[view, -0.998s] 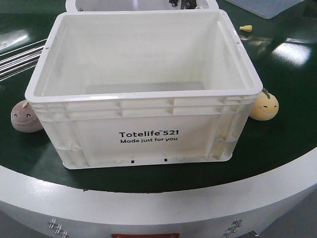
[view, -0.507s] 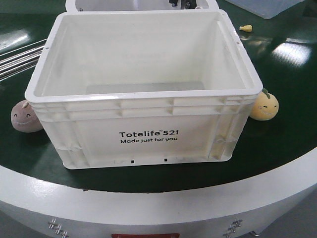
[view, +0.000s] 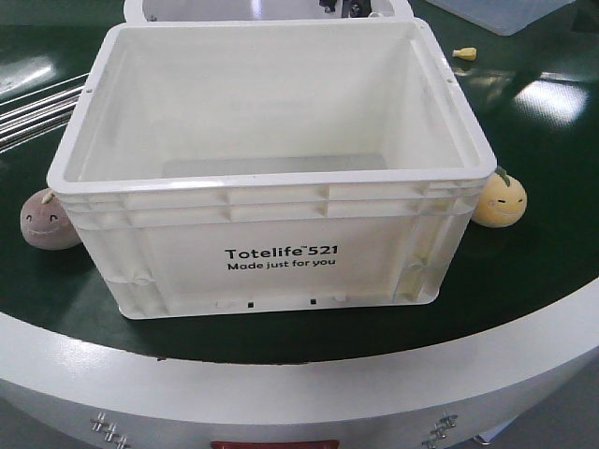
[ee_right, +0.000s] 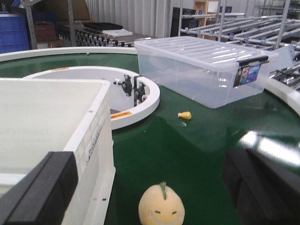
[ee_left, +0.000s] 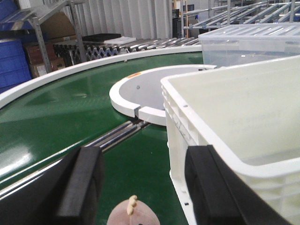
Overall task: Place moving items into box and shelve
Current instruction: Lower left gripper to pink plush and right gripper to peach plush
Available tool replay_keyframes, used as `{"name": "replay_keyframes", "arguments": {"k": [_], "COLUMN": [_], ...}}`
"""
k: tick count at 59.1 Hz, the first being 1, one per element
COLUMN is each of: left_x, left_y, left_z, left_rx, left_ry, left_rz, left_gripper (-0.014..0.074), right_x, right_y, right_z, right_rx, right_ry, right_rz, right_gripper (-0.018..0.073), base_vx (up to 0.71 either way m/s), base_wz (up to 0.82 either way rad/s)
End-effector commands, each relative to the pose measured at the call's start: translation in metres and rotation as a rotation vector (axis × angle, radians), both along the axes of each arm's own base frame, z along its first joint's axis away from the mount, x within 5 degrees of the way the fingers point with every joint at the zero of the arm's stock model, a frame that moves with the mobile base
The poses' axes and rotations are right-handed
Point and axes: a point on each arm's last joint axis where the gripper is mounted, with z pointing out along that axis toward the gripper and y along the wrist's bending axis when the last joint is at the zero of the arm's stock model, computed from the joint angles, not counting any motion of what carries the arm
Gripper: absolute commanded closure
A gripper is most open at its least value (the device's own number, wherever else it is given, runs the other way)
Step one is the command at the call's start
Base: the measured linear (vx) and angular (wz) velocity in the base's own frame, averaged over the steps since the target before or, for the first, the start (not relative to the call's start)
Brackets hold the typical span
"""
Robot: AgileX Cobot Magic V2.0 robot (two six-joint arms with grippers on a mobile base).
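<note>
Front view: the white box (view: 281, 234) stands empty on the green belt (view: 543, 281), a brown toy (view: 47, 222) at its left, a yellow toy (view: 499, 198) at its right; left wrist view: the left gripper (ee_left: 145, 187) gapes wide, holding nothing (brown toy just ahead); right wrist view: the right gripper (ee_right: 152, 187) is spread wide, empty, facing the yellow toy.

Brown plush (view: 42, 223) partly behind the box (view: 281, 257), clear bin (view: 496, 11) mostly off-frame.
</note>
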Motion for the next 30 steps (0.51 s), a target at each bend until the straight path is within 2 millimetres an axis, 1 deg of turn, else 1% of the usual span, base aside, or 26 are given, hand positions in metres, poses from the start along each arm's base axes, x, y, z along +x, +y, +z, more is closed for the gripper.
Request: {"name": "replay_keyframes", "arguments": {"k": [1, 6, 11, 17, 20, 25, 30], "left_x": [0.007, 0.017, 0.031, 0.055, 0.067, 0.091, 0.114], "left_y": [-0.002, -0.003, -0.004, -0.005, -0.006, -0.007, -0.002], "left_z": [0.013, 0.011, 0.015, 0.026, 0.029, 0.032, 0.032], "left_rx": [-0.019, -0.017, -0.034, -0.112, -0.118, -0.104, -0.106], "left_ry": [-0.068, -0.028, 0.010, 0.053, 0.083, 0.144, 0.195], "left_rz": [-0.014, -0.014, -0.012, -0.004, 0.001, 0.012, 0.045], "left_gripper": [0.0089, 0.0089, 0.0089, 0.0089, 0.0089, 0.0089, 0.0089], "right_x": [0.007, 0.019, 0.034, 0.055, 0.067, 0.089, 0.109], "right_y": [0.000, 0.001, 0.002, 0.003, 0.004, 0.005, 0.006], "right_z": [0.018, 0.024, 0.033, 0.048, 0.055, 0.061, 0.062], "right_rx": [0.021, 0.020, 0.019, 0.038, 0.056, 0.068, 0.065], "right_ry": [-0.053, -0.003, 0.035, 0.071, 0.095, 0.146, 0.207], "right_rz": [-0.005, -0.006, -0.006, -0.010, -0.013, -0.019, -0.021], "right_gripper": [-0.0110, -0.0105, -0.0099, -0.0091, -0.0089, -0.0087, -0.0083], "base_vx": [0.00, 0.00, 0.00, 0.00, 0.00, 0.00, 0.00], "base_wz": [0.00, 0.00, 0.00, 0.00, 0.00, 0.00, 0.00]}}
